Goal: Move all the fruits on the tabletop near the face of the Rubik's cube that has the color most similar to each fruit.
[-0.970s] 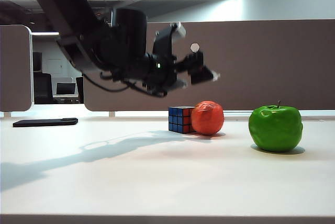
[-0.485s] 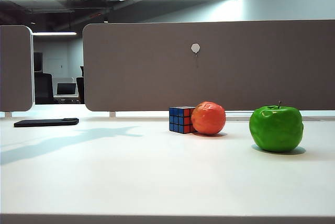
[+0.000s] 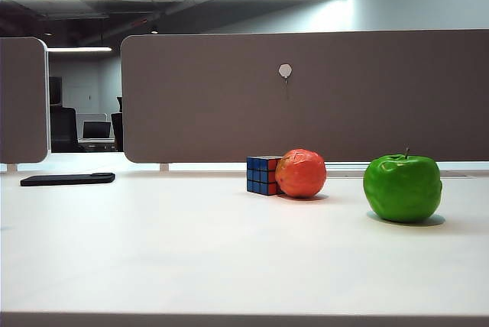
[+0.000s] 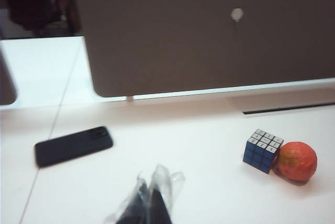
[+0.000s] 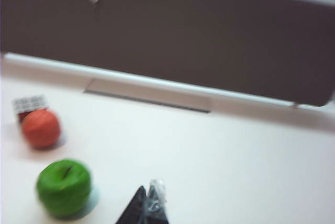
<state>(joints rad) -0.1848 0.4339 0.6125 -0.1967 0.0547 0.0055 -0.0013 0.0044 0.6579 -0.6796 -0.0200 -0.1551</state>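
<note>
Left gripper (image 4: 149,203) closed above tabletop (image 4: 199,145), phone (image 4: 73,145) nearby; right gripper (image 5: 148,203) closed.

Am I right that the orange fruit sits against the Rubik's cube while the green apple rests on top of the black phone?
Not quite. The orange fruit does sit against the Rubik's cube, but the green apple rests on the bare white table, far to the right of the black phone. The exterior view shows this.

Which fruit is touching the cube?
The orange-red fruit sits right against the Rubik's cube. The green apple stands alone on the tabletop, well off to the right. Both grippers are up, away from them.
</note>
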